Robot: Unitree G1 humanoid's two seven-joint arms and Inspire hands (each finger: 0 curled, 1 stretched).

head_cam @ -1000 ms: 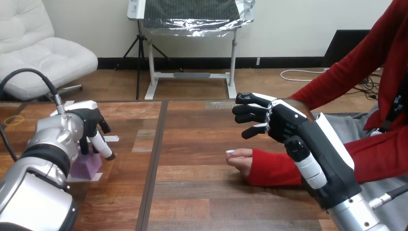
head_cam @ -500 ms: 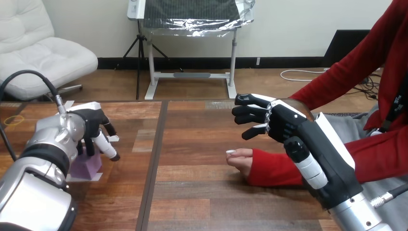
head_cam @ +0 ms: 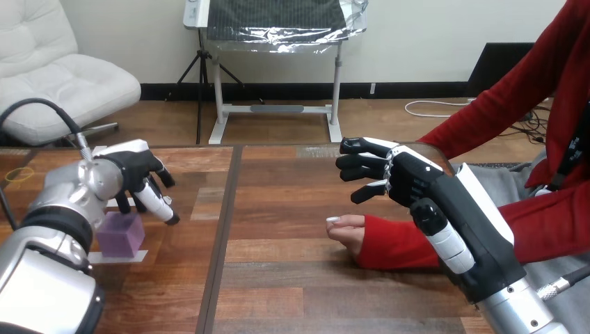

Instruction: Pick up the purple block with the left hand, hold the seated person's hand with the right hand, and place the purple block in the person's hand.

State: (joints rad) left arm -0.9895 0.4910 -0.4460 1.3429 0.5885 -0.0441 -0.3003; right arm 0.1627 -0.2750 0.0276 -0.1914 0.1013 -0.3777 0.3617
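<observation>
Purple block (head_cam: 120, 234) sits on the wooden table (head_cam: 278, 278), on a white strip (head_cam: 136, 256), just below my left hand (head_cam: 136, 169) and a little nearer to me than its palm. Left hand hangs over the block's far edge, back turned up, fingers (head_cam: 161, 207) slack and pointing down, spread, closed round nothing. Tips reach down close to the block's top face, but I cannot tell whether any of them touch it. Block lies flat, not lifted.

Right hand (head_cam: 407, 179) hovers above the table, well apart from the left, fingers reaching out sideways toward it. They are loosely bent and hold nothing. The person's hand (head_cam: 347, 230) rests on the wood below and just ahead of those fingertips, farther from me than they are, with a clear gap between. It is curled on its side, empty, red sleeve (head_cam: 393, 245) running back under my right forearm.
</observation>
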